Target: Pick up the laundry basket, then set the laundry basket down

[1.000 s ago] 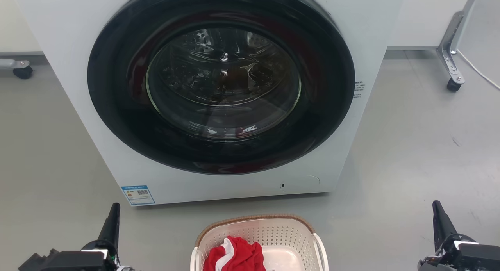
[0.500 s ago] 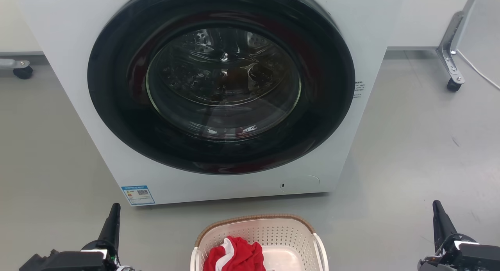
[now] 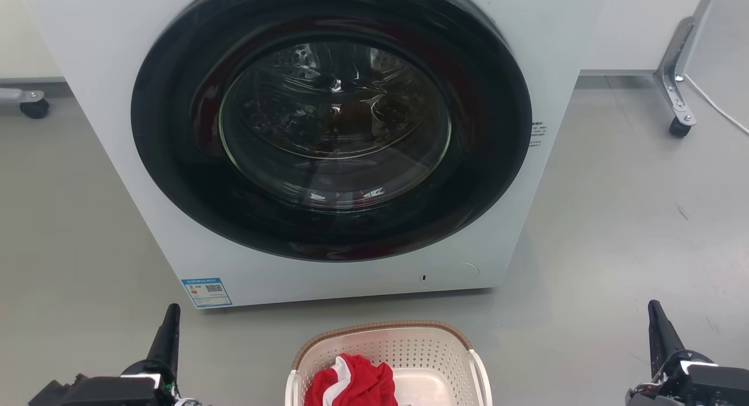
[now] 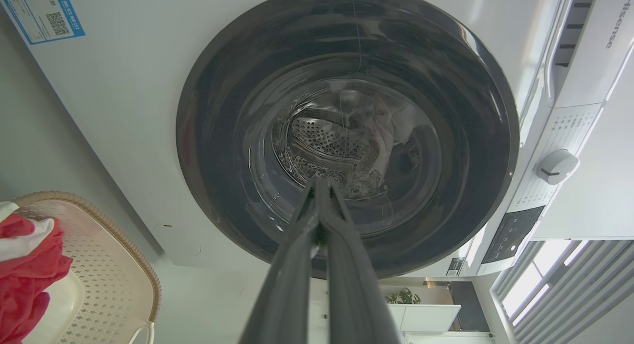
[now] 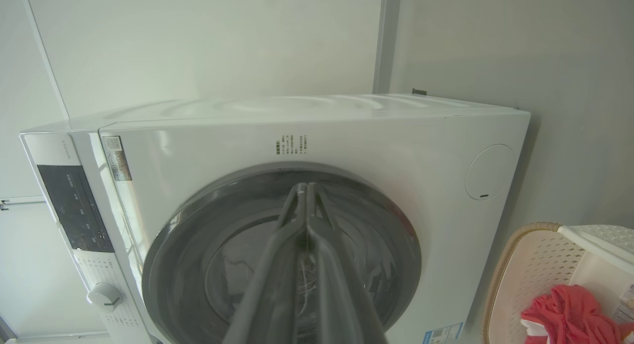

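Head view: nothing is moved since a second ago, so the laundry basket (image 3: 383, 343) is left ungrasped, left hand (image 3: 171, 312) and right hand (image 3: 655, 308) each closed, empty.

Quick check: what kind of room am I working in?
Probably a laundry area, possibly a test space: a front-loading washing machine, the laundry basket holding a red garment, and a bare grey floor.

The head camera looks down, close, at the washer (image 3: 333, 148), with the basket (image 3: 404, 347) at 6 o'clock. Both wrist cameras face the same washer from low, with the basket at 8 and 4 o'clock.
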You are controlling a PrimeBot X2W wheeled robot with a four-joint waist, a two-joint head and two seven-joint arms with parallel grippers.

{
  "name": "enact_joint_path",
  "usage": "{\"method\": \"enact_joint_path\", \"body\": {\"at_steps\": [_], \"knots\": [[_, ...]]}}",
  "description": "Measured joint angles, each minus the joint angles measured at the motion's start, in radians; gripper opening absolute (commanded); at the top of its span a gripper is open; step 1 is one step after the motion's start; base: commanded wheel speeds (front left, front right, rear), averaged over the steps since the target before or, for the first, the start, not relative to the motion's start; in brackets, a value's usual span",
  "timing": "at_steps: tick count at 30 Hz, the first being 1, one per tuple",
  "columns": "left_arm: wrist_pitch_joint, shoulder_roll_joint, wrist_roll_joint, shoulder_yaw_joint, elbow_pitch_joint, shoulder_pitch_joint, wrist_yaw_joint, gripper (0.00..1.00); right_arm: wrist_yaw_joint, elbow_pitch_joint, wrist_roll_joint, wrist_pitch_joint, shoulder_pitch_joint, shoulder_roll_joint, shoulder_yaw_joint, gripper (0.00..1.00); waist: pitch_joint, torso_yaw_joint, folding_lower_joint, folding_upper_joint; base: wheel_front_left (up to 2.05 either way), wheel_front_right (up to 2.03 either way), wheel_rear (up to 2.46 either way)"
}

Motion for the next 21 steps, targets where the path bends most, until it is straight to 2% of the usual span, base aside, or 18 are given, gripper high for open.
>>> {"method": "enact_joint_path", "body": {"at_steps": [21], "knots": [[0.0, 0.0, 0.0, 0.0, 0.001, 0.0, -0.005, 0.0, 0.0, 0.0, 0.001, 0.0, 0.0, 0.0, 0.0, 0.0, 0.0, 0.0, 0.0, 0.0, 0.0, 0.0, 0.0]]}}
